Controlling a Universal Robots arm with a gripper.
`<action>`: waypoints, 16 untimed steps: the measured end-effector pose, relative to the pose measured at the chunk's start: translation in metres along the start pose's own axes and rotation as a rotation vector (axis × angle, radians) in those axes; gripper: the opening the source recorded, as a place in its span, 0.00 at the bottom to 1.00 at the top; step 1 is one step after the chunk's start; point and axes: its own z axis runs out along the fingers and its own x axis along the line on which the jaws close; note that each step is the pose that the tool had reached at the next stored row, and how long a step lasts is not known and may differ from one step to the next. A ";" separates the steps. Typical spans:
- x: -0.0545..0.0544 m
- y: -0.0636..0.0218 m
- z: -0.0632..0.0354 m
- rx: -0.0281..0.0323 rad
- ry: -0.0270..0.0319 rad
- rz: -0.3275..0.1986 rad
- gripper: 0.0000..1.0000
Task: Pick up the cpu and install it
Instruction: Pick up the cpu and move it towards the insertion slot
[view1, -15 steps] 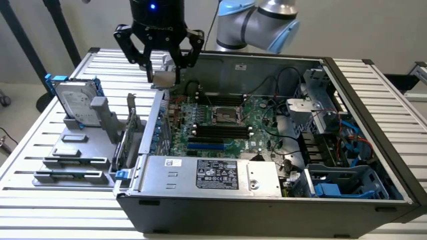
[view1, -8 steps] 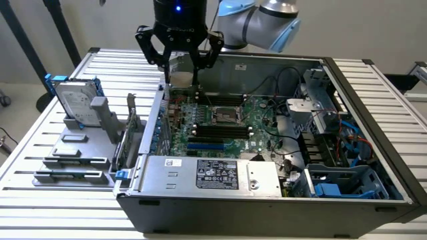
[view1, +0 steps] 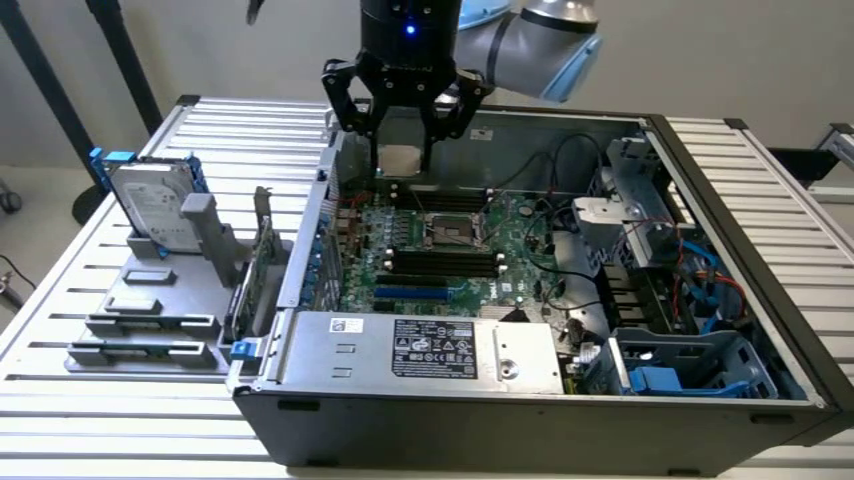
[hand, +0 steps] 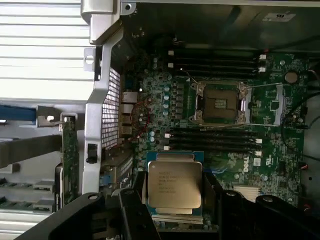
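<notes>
The cpu (view1: 400, 160) (hand: 175, 184), a small square chip with a dull silver top, hangs in the air between my black fingers. My gripper (view1: 403, 140) (hand: 175, 196) is shut on it, one finger on each side edge. It hovers over the back part of the open computer case (view1: 747, 190), above the green motherboard (view1: 441, 270) (hand: 235, 150). The cpu socket (view1: 451, 232) (hand: 220, 102) lies open in the board's middle, with its metal frame around it and nothing in it. The chip is apart from the socket, higher and further back in the exterior view.
A silver hard drive in a blue frame (view1: 154, 205) stands on grey holder blocks (view1: 147, 320) at the exterior view's left, on the slatted table (view1: 120, 420). Inside the case, the power supply (view1: 427, 345) sits at the front and a drive cage (view1: 641, 215) with cables at the right.
</notes>
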 end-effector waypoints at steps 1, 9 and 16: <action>-0.004 0.0026 0.0018 -0.0001 -0.0001 0.000 0.55; -0.034 0.0249 0.0167 0.0001 0.0000 0.000 0.55; -0.059 0.0452 0.0298 0.0000 0.0000 0.000 0.55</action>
